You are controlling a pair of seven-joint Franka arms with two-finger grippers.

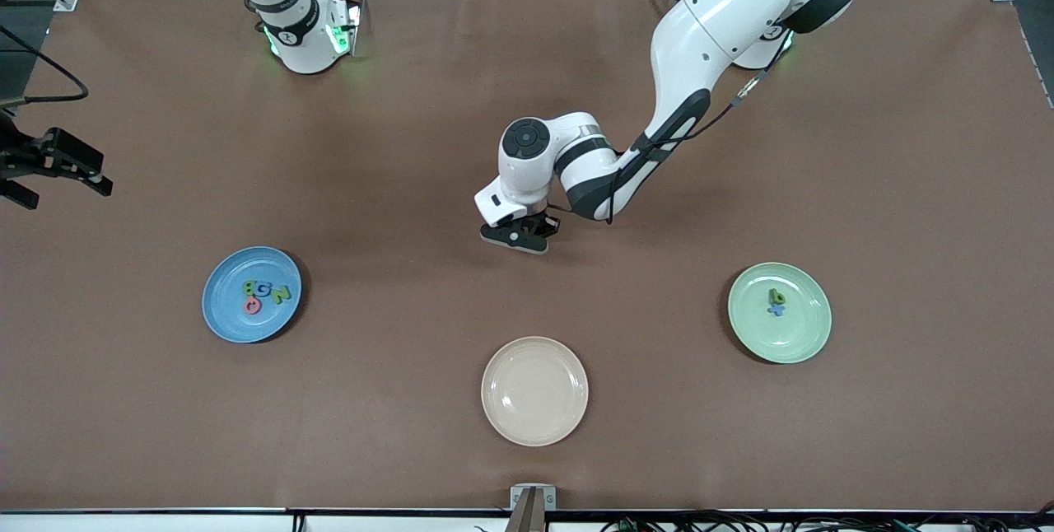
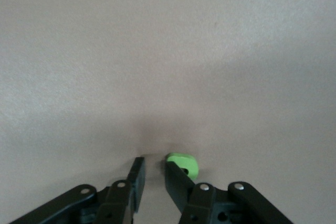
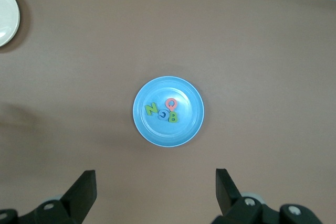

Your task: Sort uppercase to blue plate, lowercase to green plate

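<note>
The blue plate point(image 1: 226, 314) point(image 3: 157, 132) holds the uppercase letters: green B point(image 1: 250, 288), blue G point(image 1: 262, 293), green N point(image 1: 282, 294) and coral Q point(image 1: 253, 306). Two lowercase letters, a green p point(image 1: 776, 296) and a blue x point(image 1: 776, 310), lie on the green plate point(image 1: 803, 330). My left gripper point(image 1: 519, 235) point(image 2: 154, 163) is low over the bare table mid-way between the arms. Its fingers stand a narrow gap apart with only table between them. A small green letter point(image 2: 184, 164) lies against the outside of one finger. My right gripper point(image 1: 49, 165) point(image 3: 155, 192) waits open above the blue plate's end of the table.
A cream plate point(image 1: 534, 390) point(image 3: 5, 19) sits nearer the front camera, between the two coloured plates. The brown table point(image 1: 459, 119) stretches around my left gripper. A metal bracket point(image 1: 532, 499) stands at the table's front edge.
</note>
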